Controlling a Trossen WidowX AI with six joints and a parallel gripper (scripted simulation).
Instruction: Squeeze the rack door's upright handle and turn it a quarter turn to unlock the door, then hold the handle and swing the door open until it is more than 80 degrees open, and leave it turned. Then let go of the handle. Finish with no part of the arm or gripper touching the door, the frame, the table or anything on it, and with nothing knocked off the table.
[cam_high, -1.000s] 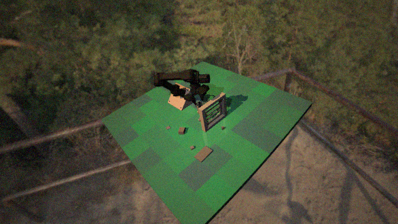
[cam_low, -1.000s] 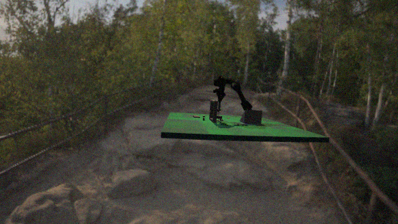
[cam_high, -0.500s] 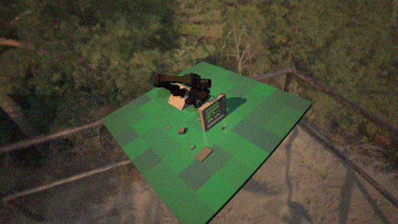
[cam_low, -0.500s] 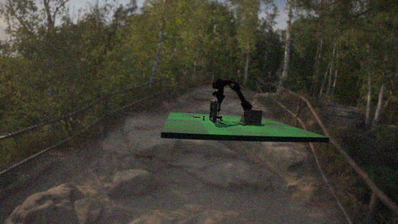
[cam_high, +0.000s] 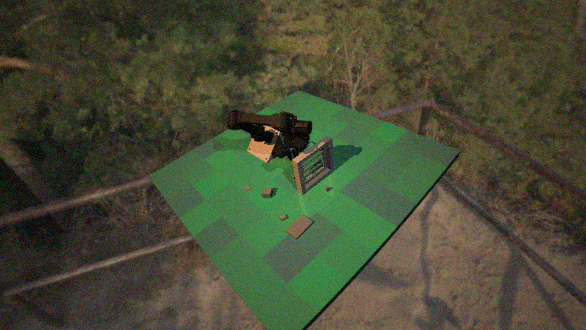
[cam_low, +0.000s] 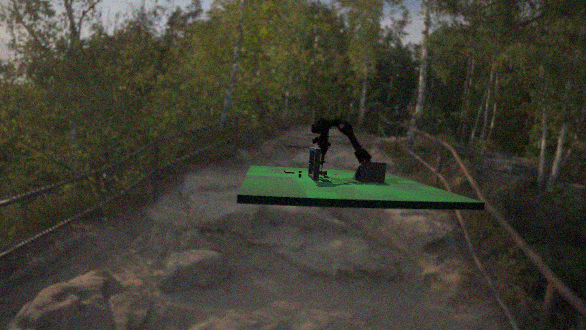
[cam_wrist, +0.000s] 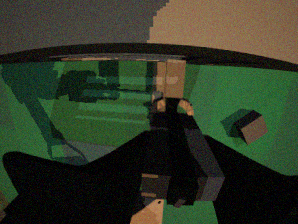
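The rack frame (cam_high: 298, 176) (cam_low: 312, 164) stands upright on the green table. Its slatted door (cam_high: 319, 171) looks in line with the frame, so it looks shut. In the wrist view the frame's pale top (cam_wrist: 240, 30) crosses the picture. The dark upright handle (cam_wrist: 202, 152) stands out on the arm's side, near one side post. My gripper (cam_wrist: 174, 139) (cam_low: 322, 161) points down on that side, with one black finger on each side of the handle, and looks shut on it. How far the handle is turned is hard to tell.
A brown block (cam_high: 267, 193) (cam_wrist: 254, 128) lies beside the frame on the handle's side. Small pieces (cam_high: 247, 188) (cam_high: 283, 217) (cam_high: 328, 189) and a flat tile (cam_high: 299, 227) lie around and in front of the frame. The arm's base with a tan panel (cam_high: 263, 146) is behind it.
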